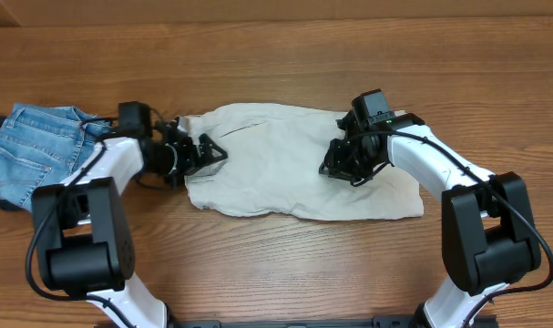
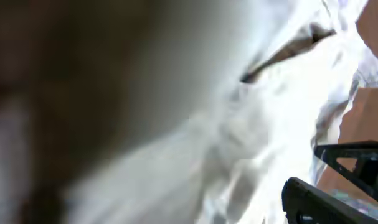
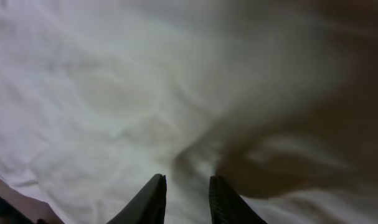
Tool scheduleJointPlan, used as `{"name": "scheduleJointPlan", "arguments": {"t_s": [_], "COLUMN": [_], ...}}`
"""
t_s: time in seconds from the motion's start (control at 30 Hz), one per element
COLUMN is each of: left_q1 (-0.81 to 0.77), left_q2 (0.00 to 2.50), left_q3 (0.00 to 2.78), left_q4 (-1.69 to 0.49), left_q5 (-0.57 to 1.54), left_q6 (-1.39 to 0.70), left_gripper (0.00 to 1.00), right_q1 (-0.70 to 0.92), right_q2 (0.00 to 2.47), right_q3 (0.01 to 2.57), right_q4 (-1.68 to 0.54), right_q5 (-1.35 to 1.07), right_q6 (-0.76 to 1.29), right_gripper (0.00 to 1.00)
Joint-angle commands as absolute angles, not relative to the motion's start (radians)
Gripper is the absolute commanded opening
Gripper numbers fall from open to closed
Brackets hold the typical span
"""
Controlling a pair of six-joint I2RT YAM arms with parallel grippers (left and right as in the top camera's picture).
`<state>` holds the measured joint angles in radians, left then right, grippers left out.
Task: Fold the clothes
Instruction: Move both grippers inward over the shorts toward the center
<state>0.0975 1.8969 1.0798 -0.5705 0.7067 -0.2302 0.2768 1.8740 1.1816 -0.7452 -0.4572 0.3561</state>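
The cream shorts [image 1: 285, 159] lie spread flat across the middle of the desk [image 1: 276, 264], nearer its far edge than its near one. The waistband end is toward the left and the hem is ragged along the near side. The denim jeans [image 1: 30, 150] sit in a loose heap toward the far left corner, apart from the shorts and seemingly waiting their turn.

The left end effector [image 1: 208, 153] lies low at the left edge of the shorts, beside the pocket slit. Its jaws are spread wide with nothing between them, so it is released. It looks placed there to take hold of that edge.

The right end effector [image 1: 342, 169] points down onto the right half of the shorts, well in from the cloth's border. In its wrist view the two fingertips [image 3: 156, 190] stand only slightly apart, with a small ridge of fabric just ahead of them. I cannot tell whether any cloth is pinched.

With one arm at each end of the garment, the layout suits a two-handed fold. My judgement is that the shorts are not yet folded and no crease is set.
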Motion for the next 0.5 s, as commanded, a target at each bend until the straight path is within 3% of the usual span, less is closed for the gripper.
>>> {"name": "scheduleJointPlan", "arguments": {"t_s": [0.0, 0.07, 0.17, 0.2, 0.23, 0.37, 0.4, 0.47], "left_q1": [0.032, 0.008, -0.007, -0.007, -0.007, -0.007, -0.007, -0.007], "left_q2": [1.958, 1.958, 1.958, 1.958, 1.958, 1.958, 1.958, 1.958], "left_q3": [1.05, 1.05, 1.05, 1.05, 1.05, 1.05, 1.05, 1.05], "left_q4": [-0.542, -0.514, -0.482, -0.473, -0.474, -0.485, -0.485, -0.496], "left_q5": [0.644, 0.644, 0.644, 0.643, 0.641, 0.618, 0.618, 0.619], "left_q6": [-0.272, -0.297, -0.323, -0.327, -0.346, -0.352, -0.352, -0.352], "left_gripper": [0.95, 0.9, 0.66, 0.65, 0.72, 0.8, 0.8, 0.8], "right_q1": [0.277, 0.277, 0.277, 0.277, 0.277, 0.301, 0.311, 0.32], "right_q2": [1.876, 1.876, 1.876, 1.876, 1.876, 1.876, 1.877, 1.877], "right_q3": [1.177, 1.177, 1.177, 1.177, 1.177, 1.163, 1.137, 1.086], "right_q4": [-0.753, -0.758, -0.766, -0.773, -0.775, -0.753, -0.725, -0.675], "right_q5": [-0.445, -0.445, -0.445, -0.445, -0.445, -0.428, -0.392, -0.375], "right_q6": [0.375, 0.375, 0.375, 0.374, 0.375, 0.425, 0.497, 0.568], "right_gripper": [0.27, 0.27, 0.27, 0.27, 0.27, 0.25, 0.11, 0.05]}}
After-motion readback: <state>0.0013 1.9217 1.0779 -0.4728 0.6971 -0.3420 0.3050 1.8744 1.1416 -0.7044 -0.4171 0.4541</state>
